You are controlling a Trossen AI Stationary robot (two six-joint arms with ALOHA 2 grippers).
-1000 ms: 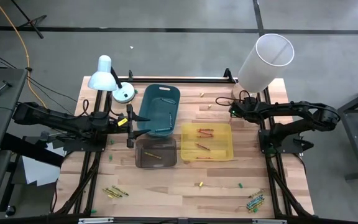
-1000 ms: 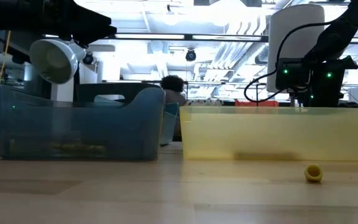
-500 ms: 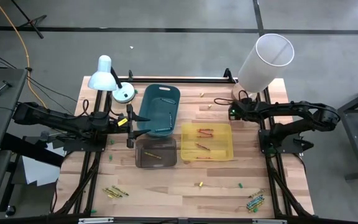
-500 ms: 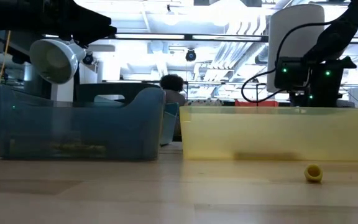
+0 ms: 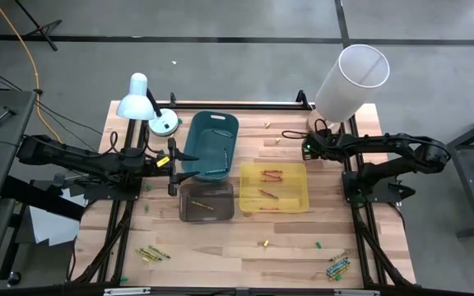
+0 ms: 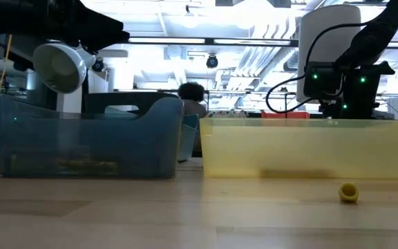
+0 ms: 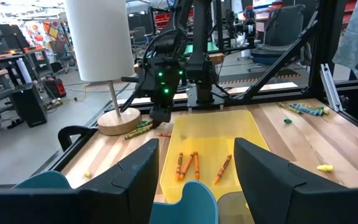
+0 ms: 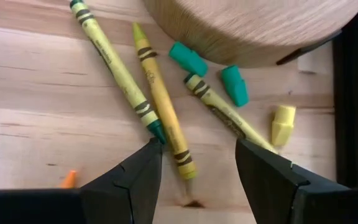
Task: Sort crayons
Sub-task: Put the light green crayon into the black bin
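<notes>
Three crayons lie on the wood by a lamp's round wooden base (image 8: 253,25): a yellow-green one (image 8: 117,81), a yellow one (image 8: 163,118) and another yellow one (image 8: 225,115). My right gripper (image 8: 197,186) is open, pointing down over them at the table's far right (image 5: 306,148); the middle crayon's lower end lies between its fingers, untouched. My left gripper (image 7: 197,186) is open and empty at the left (image 5: 171,164), beside the teal bin (image 5: 211,146). The yellow bin (image 5: 275,187) holds several red-orange crayons (image 7: 191,165).
A dark translucent bin (image 5: 206,201) sits in front of the teal one. Loose crayon piles lie near the front left (image 5: 153,253) and front right (image 5: 338,266). A desk lamp (image 5: 142,99) and a white shade (image 5: 350,80) stand at the back. Teal bits (image 8: 188,59) lie by the base.
My right gripper has edged slightly toward the table's left edge, staying by the lamp base. Its fingers stay open.
</notes>
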